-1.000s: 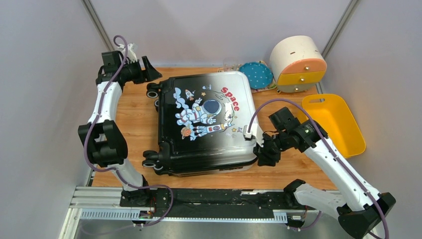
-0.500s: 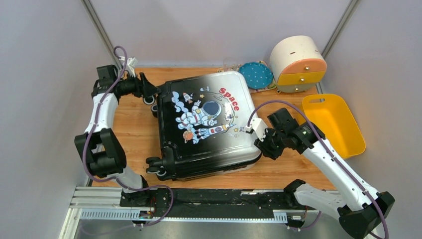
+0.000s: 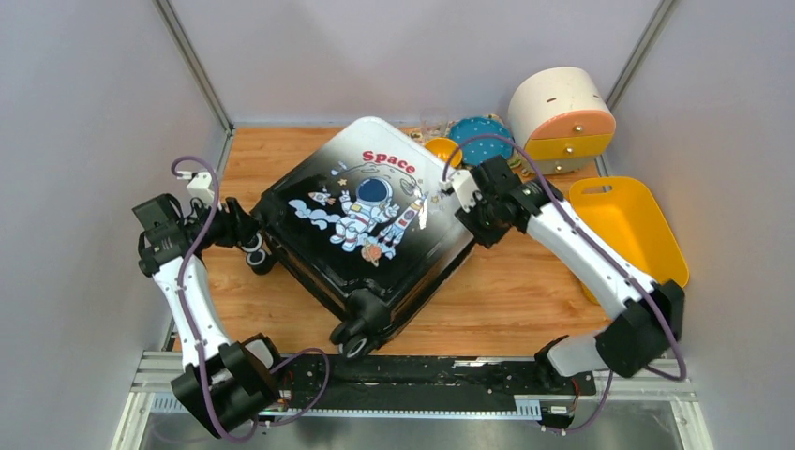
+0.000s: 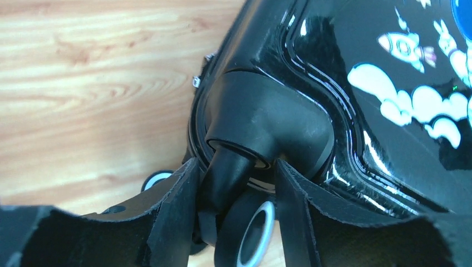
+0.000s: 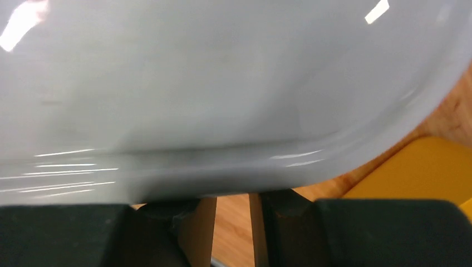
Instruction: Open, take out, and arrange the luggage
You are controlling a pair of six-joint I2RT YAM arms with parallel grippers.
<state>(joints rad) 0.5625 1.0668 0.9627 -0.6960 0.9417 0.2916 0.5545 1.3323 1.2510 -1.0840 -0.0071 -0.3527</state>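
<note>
The luggage lies flat and closed on a wooden table, with the printed side up. It sits diagonally. The corner with the red word "Space" points to the far wall, and one black wheeled corner points to the near edge. The shell goes from silver-white on the far side to black on the wheel side.

The table top is light brown wood with visible grain, and bare wood shows on the left and on the near right of the luggage. Pale grey-lilac walls close the place on three sides. A thin metal post rises beyond the luggage's far-left corner. On the near side of the luggage a metal rail carries both arm bases.

The left gripper is at the luggage's left wheel. In the left wrist view its two fingers stand on both sides of the black wheel stem, under the rounded wheel housing. I cannot tell if they really press on it.

The right gripper is at the right edge of the luggage. Its fingers are a little apart with only wood visible between them, so it grasps nothing. The tips are right against the silver shell.

Right of the luggage lies a yellow bin. Beyond the far-right side stands a round cream-and-orange drawer box. Between this box and the luggage is a blue dotted round thing, and a small orange item is just beside the shell.
</note>
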